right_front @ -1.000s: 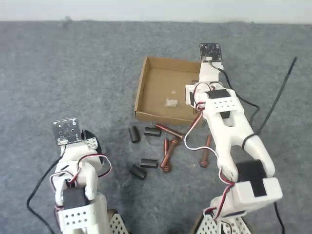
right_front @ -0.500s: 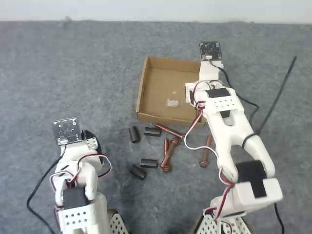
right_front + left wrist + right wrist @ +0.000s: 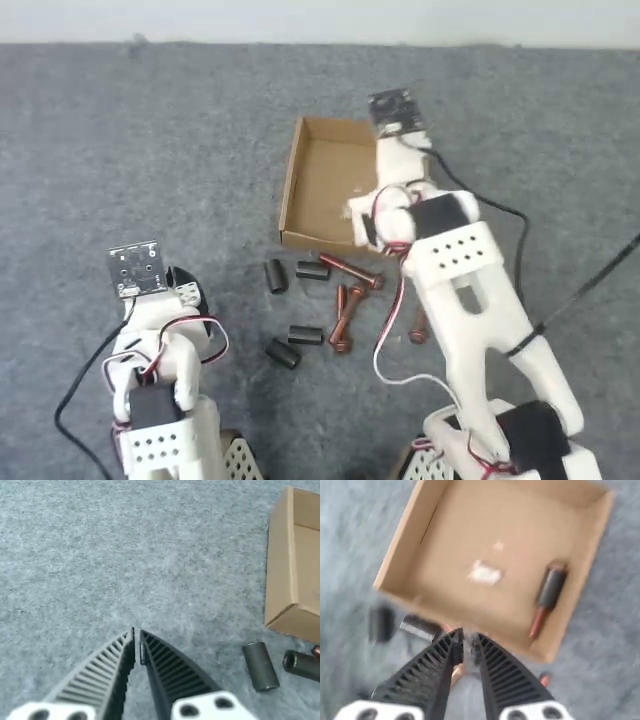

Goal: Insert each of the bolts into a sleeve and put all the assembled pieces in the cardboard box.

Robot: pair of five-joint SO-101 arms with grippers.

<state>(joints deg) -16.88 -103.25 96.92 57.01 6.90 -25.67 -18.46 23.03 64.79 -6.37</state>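
In the high view the cardboard box [image 3: 291, 190] sits upper centre on the grey tabletop [image 3: 150, 150], with one assembled piece [image 3: 549, 594] inside. Loose bolts [image 3: 343, 318] and sleeves [image 3: 275, 275] lie just below it. The right claw [image 3: 468, 639] hovers at the box's near wall, closed and empty. The left claw [image 3: 136, 636] is closed too.

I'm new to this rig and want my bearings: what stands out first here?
The cardboard box sits mid-table, with one sleeved bolt lying inside by a wall and the right gripper over its near wall. Just in front of the box, loose black sleeves and copper bolts lie scattered on the grey carpet.
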